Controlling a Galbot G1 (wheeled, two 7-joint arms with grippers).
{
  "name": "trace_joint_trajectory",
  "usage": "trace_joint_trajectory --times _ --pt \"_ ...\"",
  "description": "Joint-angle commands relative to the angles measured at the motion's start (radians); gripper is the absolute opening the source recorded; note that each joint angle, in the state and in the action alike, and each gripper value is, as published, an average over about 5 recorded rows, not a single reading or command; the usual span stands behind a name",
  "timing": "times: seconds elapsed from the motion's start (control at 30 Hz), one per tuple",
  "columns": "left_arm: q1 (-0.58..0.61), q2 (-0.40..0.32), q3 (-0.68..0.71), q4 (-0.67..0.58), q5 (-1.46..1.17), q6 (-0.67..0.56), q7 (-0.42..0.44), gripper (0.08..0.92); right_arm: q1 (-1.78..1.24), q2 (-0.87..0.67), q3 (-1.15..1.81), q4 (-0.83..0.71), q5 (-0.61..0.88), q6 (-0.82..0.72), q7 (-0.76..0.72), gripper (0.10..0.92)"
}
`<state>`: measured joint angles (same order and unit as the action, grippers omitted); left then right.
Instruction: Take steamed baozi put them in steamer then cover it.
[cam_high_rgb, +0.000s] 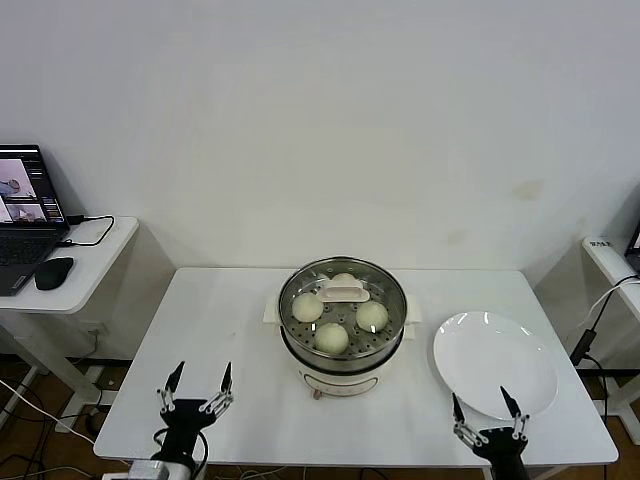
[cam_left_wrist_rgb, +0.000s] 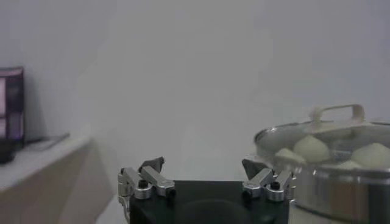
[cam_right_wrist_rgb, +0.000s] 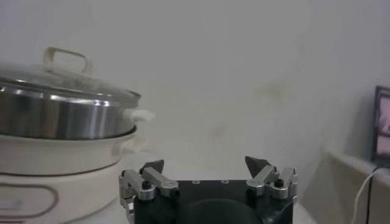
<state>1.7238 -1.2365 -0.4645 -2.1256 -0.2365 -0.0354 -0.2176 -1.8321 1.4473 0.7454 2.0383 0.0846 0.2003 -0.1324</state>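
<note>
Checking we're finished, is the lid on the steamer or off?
On. The cover sits level on the steamer rim, baozi visible beneath the glass.

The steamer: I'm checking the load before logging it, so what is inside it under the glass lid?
Through the glass cover on the steamer, four baozi sit on the perforated tray; the cover's handle partly hides the farthest. Below the tray nothing shows.

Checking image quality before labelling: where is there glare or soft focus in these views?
Head view: sharp, with bright glints on the cover and the plate. Left wrist view: steamer and baozi look soft and hazy. Right wrist view: steamer body slightly blurred, with streaky reflections.
</note>
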Motion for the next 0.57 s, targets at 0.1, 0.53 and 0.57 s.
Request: trace_joint_trajectory --times 0.1,0.53,0.57 --pt "0.060 -0.035 -0.027 0.050 -0.058 -0.073 0.034 0.823 -0.045 -0.015 -0.031 0.042 0.053 -0.081 0.009 0.823" --pt "0.036 -0.069 -0.029 0.082 -0.022 -0.080 0.035 0.823 -0.035 -0.010 -0.053 0.059 0.063 -0.086 0.015 0.823" --pt "0.035 -0.070 -0.029 0.082 -0.022 -0.080 0.035 0.823 -0.035 -0.010 -0.054 0.059 0.062 -0.085 0.015 0.823"
